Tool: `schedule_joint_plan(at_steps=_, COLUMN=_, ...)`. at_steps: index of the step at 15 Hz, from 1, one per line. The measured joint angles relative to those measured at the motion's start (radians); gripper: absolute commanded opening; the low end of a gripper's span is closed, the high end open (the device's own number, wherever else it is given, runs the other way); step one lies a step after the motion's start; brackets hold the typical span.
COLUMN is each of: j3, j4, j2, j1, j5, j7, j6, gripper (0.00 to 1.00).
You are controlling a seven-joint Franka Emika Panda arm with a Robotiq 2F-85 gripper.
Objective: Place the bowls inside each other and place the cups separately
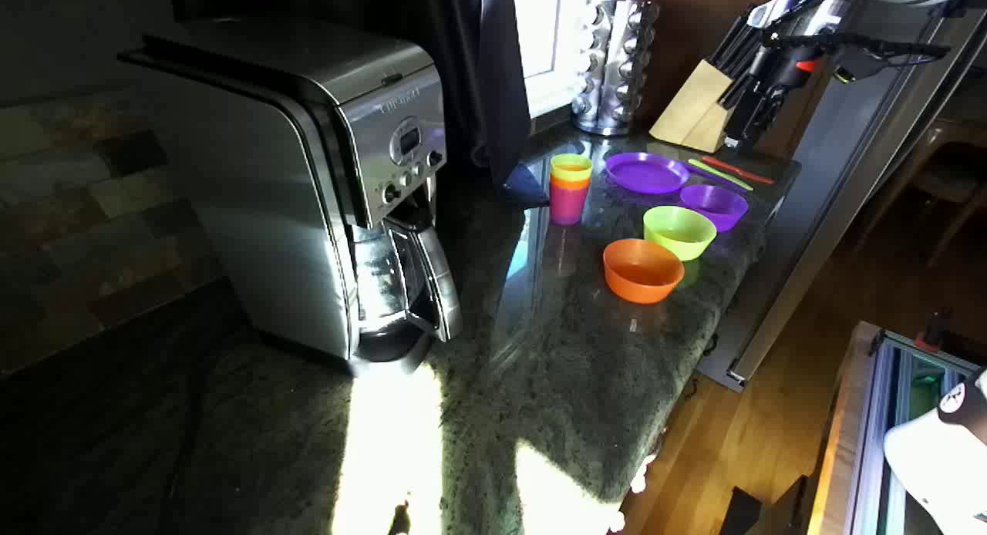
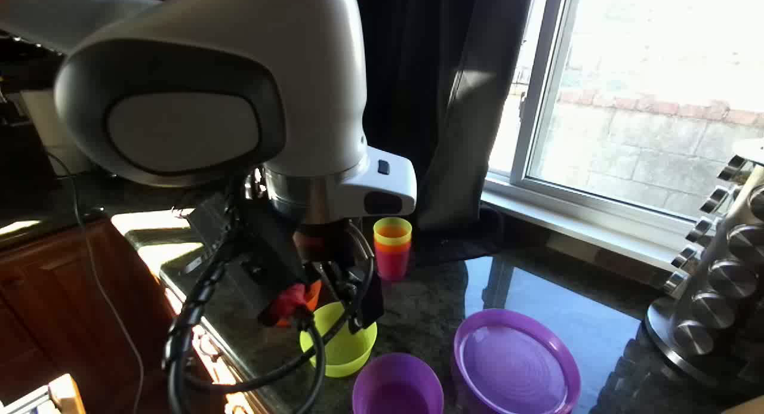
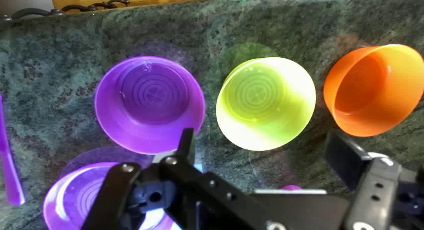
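The purple bowl (image 3: 150, 102), lime bowl (image 3: 266, 104) and orange bowl (image 3: 376, 90) sit just apart in a row along the room-side edge of the counter (image 1: 570, 396); the cups (image 1: 569, 190) stand stacked toward its window-side edge. All look light, smooth and slightly springy, so a gentle pinch across one rim should suit. The gripper (image 3: 263, 145) hangs above the counter, jaws apart, holding nothing.

"Cuisinart" (image 1: 400, 100) on the coffee maker (image 1: 297, 196)
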Motion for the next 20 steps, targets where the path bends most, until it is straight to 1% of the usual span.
schedule_joint_plan(at_steps=7, j3=0.002, j4=0.000, j2=0.000, j1=-0.001, j5=0.000, j7=0.000, j6=0.000, gripper=1.00)
schedule_joint_plan(at_steps=10, j3=0.018, j4=0.002, j2=0.020, j1=-0.040, j5=-0.001, j7=0.093, j6=0.079, gripper=1.00)
schedule_joint_plan(at_steps=12, j3=0.018, j4=0.009, j2=0.057, j1=-0.082, j5=-0.003, j7=0.151, j6=0.120, gripper=1.00)
schedule_joint_plan(at_steps=15, j3=0.017, j4=0.029, j2=0.129, j1=-0.141, j5=-0.013, j7=0.192, j6=0.132, gripper=1.00)
schedule_joint_plan(at_steps=17, j3=0.015, j4=0.046, j2=0.181, j1=-0.165, j5=-0.036, j7=0.190, j6=0.132, gripper=1.00)
schedule_joint_plan(at_steps=20, j3=-0.002, j4=0.075, j2=0.255, j1=-0.171, j5=-0.045, j7=0.123, j6=0.142, gripper=1.00)
